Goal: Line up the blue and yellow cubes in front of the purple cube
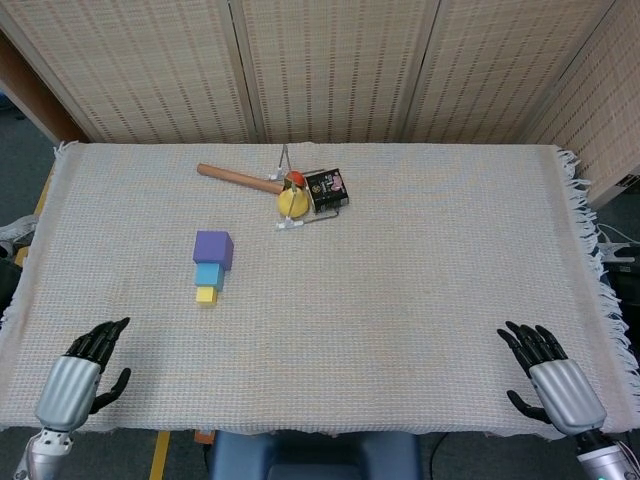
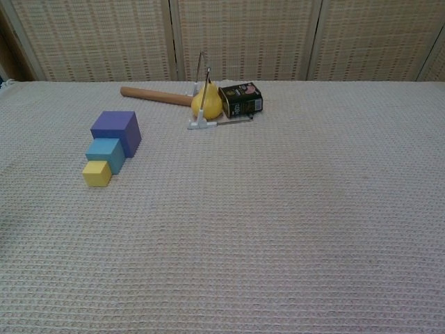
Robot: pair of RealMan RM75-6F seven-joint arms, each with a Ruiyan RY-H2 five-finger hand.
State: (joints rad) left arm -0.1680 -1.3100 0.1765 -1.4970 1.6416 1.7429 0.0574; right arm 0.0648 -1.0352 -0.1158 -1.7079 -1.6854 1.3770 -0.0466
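Observation:
A purple cube (image 1: 213,248) (image 2: 115,131) stands on the left half of the cloth. The smaller blue cube (image 1: 209,275) (image 2: 106,154) touches its near face, and the smallest, yellow cube (image 1: 206,295) (image 2: 96,173) sits against the blue one, so the three form a line toward me. My left hand (image 1: 76,378) is above the front left edge of the table, fingers spread, holding nothing. Over at the front right edge, my right hand (image 1: 553,383) is also spread and empty. The chest view shows neither hand.
At the back centre lie a wooden-handled hammer (image 1: 238,178) (image 2: 154,94), a yellow pear-shaped fruit (image 1: 292,201) (image 2: 206,104) in a wire stand, and a small dark box (image 1: 327,188) (image 2: 241,99). A woven cloth (image 1: 420,270) covers the table; wicker screens stand behind.

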